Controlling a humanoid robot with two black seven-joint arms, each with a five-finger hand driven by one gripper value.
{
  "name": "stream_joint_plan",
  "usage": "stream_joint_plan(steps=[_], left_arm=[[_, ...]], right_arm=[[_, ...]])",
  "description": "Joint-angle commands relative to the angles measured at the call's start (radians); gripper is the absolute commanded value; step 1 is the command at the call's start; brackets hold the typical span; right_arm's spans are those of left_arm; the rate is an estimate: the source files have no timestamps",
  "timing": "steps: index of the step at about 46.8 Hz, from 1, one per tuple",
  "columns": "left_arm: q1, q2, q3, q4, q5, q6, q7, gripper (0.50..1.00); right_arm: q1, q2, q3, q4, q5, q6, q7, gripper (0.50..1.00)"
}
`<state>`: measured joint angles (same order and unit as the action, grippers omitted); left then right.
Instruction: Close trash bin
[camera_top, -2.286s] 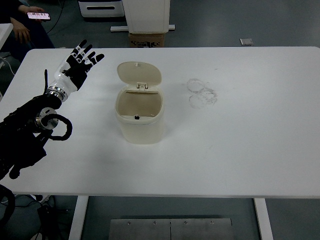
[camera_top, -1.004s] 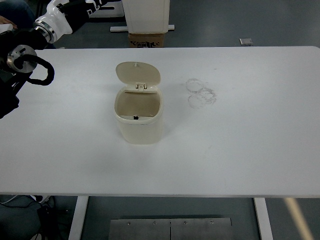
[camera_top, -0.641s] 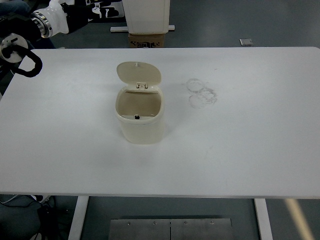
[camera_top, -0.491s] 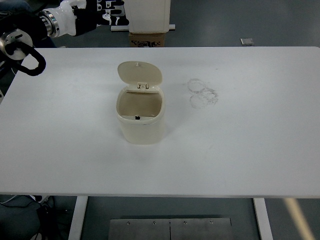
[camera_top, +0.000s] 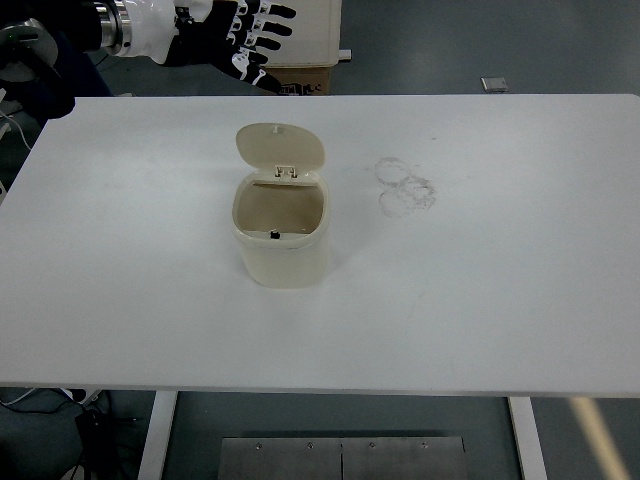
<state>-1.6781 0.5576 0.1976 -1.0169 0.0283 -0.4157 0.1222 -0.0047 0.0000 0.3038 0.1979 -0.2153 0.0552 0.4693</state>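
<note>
A small cream trash bin stands on the white table, left of centre. Its lid is tipped up and back on the hinge, so the inside shows. My left hand is black and white, with fingers spread and holding nothing. It is up at the top left, above and behind the table's far edge, some way up and to the left of the lid. The right arm does not show.
Faint ring marks lie on the table to the right of the bin. A cardboard box and a white cabinet stand on the floor beyond the far edge.
My left arm rose from the table's left side to the top left corner, then the hand swept right toward the space behind the bin. The bin and lid have not moved.
</note>
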Motion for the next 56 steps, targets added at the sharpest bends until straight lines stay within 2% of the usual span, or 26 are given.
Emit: stream_joint_plan(steps=[1,9,20,34,41,56], left_arm=[[-0.023,-0.007,0.037,-0.017,0.001,-0.018,0.017,1.0],[-0.038,-0.038,0.114,-0.028,0.001,-0.04,0.017,1.0],[-0.041,-0.038,0.128,-0.069,0.002,-0.046,0.017,1.0],[-0.06,-0.019,0.129,-0.141,0.007,-0.068,0.019,1.0],[-0.089,-0.016,0.14,-0.143,0.051,-0.115,0.02,1.0],[-0.11,0.007,0.171,-0.22,0.064,-0.115,0.02,1.0]], right_arm=[[0.0,0.0,0.0,0.0,-0.001,0.0,0.0,0.991],[0.0,0.0,0.0,0.0,-0.001,0.0,0.0,0.991],[0.0,0.0,0.0,0.0,0.001,0.0,0.0,0.991],[0.0,0.0,0.0,0.0,-0.001,0.0,0.0,0.991],[0.0,0.0,0.0,0.0,-0.001,0.0,0.0,0.991],[0.0,0.0,0.0,0.0,-0.001,0.0,0.0,0.991]])
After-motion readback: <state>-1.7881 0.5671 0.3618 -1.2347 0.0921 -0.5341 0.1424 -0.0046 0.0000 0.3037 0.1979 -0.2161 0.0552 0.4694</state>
